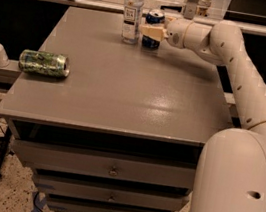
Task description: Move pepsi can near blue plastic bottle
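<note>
The claw (148,28) at pepsi can (155,16) — just beside blue plastic bottle (132,14).

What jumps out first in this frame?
The big white arm stretched from the right across the table, its gripper at the pepsi can standing just right of the blue plastic bottle at the far edge. Next, a green patterned can lying on its side near the left edge.

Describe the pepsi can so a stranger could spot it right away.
At the far edge of the grey table stands the tall blue plastic bottle. Just right of it is the pepsi can, upright, the gripper at its front. It is short and dark blue with a silver top, unlike the green can lying far left.
</note>
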`<state>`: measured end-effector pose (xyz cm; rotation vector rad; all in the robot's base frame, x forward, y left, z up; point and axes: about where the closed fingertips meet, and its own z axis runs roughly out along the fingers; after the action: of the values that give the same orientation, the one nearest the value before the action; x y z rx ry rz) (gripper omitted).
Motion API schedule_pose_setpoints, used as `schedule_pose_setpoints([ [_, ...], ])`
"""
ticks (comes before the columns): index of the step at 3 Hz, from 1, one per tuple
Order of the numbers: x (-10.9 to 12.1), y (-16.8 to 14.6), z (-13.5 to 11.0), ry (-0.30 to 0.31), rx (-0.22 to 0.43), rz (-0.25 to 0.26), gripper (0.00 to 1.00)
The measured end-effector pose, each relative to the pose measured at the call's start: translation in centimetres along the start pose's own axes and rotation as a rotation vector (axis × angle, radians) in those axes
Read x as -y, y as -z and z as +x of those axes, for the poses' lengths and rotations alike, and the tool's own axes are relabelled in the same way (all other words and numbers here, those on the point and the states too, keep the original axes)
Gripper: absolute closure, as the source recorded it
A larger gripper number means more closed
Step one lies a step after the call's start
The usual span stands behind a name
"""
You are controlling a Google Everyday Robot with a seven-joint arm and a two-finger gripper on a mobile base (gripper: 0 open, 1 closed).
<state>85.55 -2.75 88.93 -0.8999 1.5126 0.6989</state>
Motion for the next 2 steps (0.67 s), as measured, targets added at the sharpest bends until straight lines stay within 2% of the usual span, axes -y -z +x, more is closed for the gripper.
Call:
schedule_pose_setpoints([
  [1, -0.11, -0.14, 0.13, -0.005, -0.003, -0.006, 0.00],
  [2, -0.17, -0.13, 0.16, -0.006, -0.004, -0.008, 0.00],
])
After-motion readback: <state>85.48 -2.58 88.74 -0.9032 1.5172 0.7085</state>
